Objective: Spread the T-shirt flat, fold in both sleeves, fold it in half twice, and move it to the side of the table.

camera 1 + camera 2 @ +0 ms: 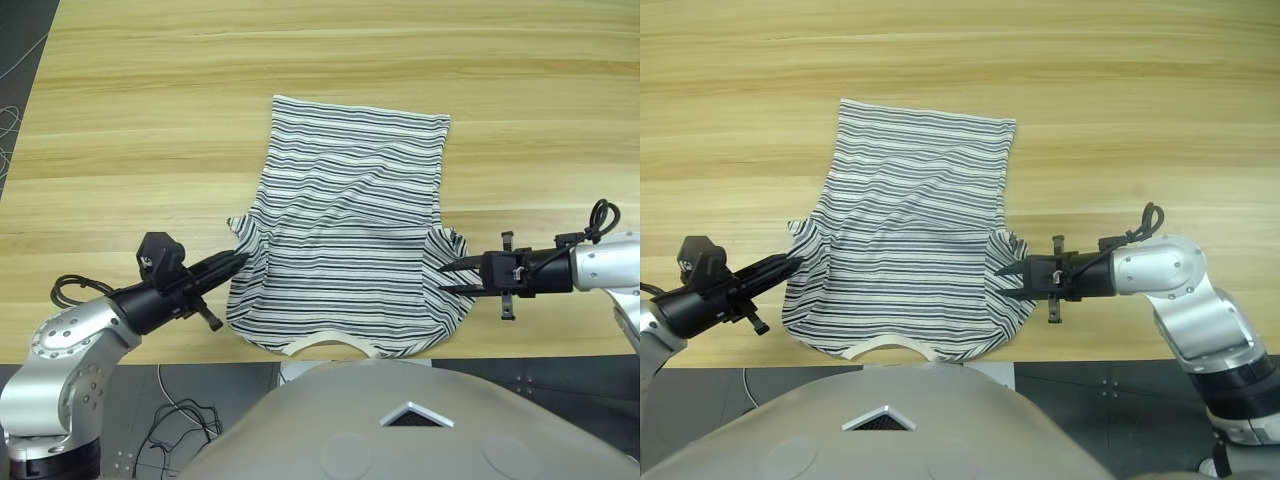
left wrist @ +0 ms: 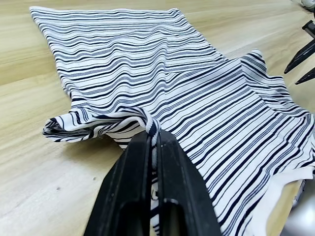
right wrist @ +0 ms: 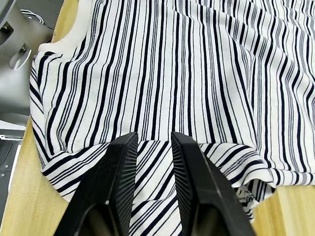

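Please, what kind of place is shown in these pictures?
Probably a robotics lab or test bench: a plain wooden table, loose cables on the dark floor, and one striped T-shirt laid out on it.

T-shirt (image 1: 345,230) white with black stripes, cream neckband (image 1: 298,348); table (image 1: 150,120) pale wood grain; left claw (image 1: 240,262), right claw (image 1: 445,278) black.

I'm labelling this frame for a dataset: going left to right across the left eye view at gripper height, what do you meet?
left gripper → T-shirt → right gripper
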Robot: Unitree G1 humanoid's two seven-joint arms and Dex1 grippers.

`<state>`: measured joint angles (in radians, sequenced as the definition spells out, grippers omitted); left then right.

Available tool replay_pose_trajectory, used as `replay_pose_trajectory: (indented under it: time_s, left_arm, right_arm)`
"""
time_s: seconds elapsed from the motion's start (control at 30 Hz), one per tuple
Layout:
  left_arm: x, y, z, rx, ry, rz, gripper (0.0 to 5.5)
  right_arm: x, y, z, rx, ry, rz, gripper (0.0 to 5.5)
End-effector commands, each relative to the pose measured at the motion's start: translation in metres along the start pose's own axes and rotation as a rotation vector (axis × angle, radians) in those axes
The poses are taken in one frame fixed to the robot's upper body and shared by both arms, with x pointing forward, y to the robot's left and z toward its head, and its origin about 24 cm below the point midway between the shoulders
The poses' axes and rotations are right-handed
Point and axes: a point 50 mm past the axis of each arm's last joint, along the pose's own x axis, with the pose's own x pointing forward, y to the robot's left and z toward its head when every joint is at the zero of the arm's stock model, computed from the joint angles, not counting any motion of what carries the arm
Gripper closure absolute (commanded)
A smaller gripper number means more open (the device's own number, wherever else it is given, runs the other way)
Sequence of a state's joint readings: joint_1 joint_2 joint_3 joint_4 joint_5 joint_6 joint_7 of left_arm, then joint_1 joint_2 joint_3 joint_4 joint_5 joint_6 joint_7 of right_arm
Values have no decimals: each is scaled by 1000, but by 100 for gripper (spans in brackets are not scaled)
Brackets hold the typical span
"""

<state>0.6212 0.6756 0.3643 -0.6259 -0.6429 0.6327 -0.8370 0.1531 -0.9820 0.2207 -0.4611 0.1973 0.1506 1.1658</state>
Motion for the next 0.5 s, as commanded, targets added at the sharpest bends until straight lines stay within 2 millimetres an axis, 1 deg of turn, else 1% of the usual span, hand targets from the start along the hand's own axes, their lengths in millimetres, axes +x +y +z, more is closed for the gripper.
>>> replay_pose_trajectory:
  time_s: [0.03, 0.23, 0.37, 0.5]
  left_arm:
    - [7, -8, -2, -3, 17, -25, 538]
    - [23, -19, -7, 10, 45, -92, 538]
    - [38, -21, -11, 28, 76, -112, 538]
    - [51, -18, -8, 49, 84, -88, 538]
  right_arm:
    - [2, -2, 3, -21, -8, -7, 429]
    - [3, -2, 3, -21, -13, -6, 429]
    - [4, -1, 3, -20, -19, -8, 429]
    - [5, -1, 4, -18, -27, -11, 429]
